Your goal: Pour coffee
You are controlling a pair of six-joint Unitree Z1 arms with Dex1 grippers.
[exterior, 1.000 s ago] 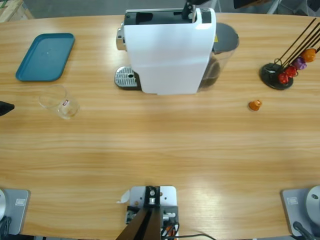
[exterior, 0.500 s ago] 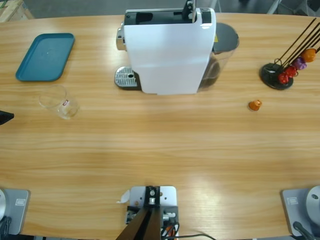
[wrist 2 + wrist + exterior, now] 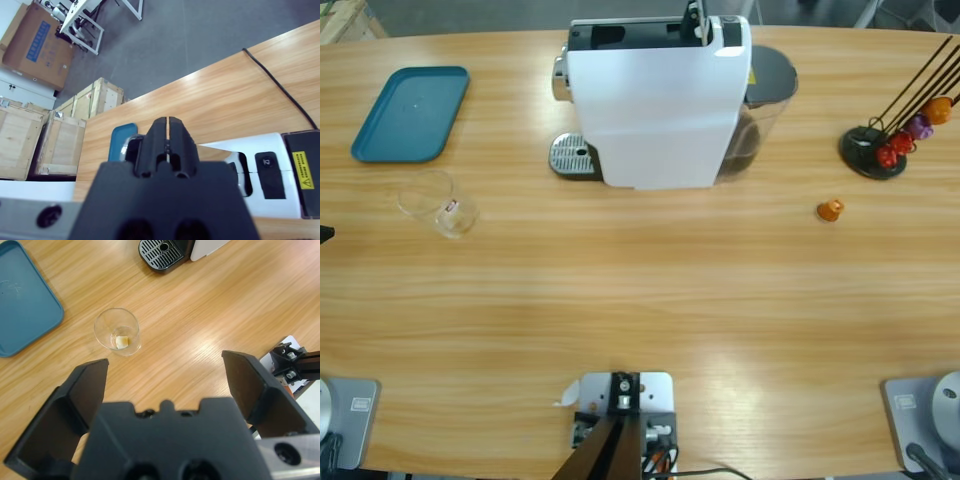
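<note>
A small clear glass (image 3: 437,202) stands on the table left of the white coffee machine (image 3: 655,110); I see no coffee in it, only a small label on its wall. In the left wrist view the glass (image 3: 117,331) lies well beyond my left gripper (image 3: 165,362), which is open with nothing between its jaws. In the high view only that gripper's black tip (image 3: 324,234) shows at the left edge. My right gripper (image 3: 168,120) is shut on nothing, held high above the machine (image 3: 260,195).
A teal tray (image 3: 410,113) lies at the back left. The machine's drip grate (image 3: 572,156) faces left. An orange capsule (image 3: 830,210) lies loose to the right, near a black capsule stand (image 3: 880,150) with several capsules. Crates stand on the floor beyond the table.
The left gripper's black tip has slid back toward the left edge of the high view and now barely shows. Nothing on the table has moved.
</note>
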